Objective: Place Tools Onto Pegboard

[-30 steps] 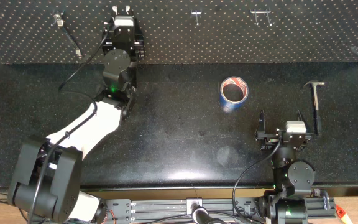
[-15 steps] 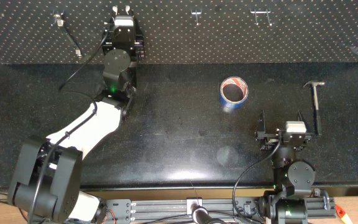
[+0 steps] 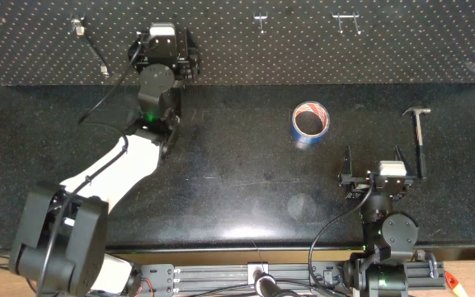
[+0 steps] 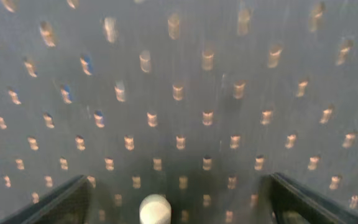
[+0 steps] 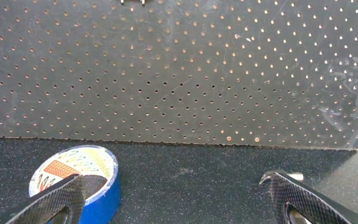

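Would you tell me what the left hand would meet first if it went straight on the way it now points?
The left hand would most likely meet the pegboard straight ahead, seemingly close.

Left arm [image 3: 114,169]: white link, black joints, black cable. Right end effector [image 5: 178,202]: black fingers [image 5: 55,198].

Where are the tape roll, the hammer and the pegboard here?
tape roll [image 3: 305,139], top view, blue outer wall
hammer [image 3: 419,130], top view, handle below the head
pegboard [image 3: 303,49], top view, perforated face with hooks

Before you: dark grey pegboard [image 3: 303,49], evenly dotted with holes; blue tape roll [image 5: 102,194], orange-and-white face; black, faintly speckled table [image 3: 237,181].
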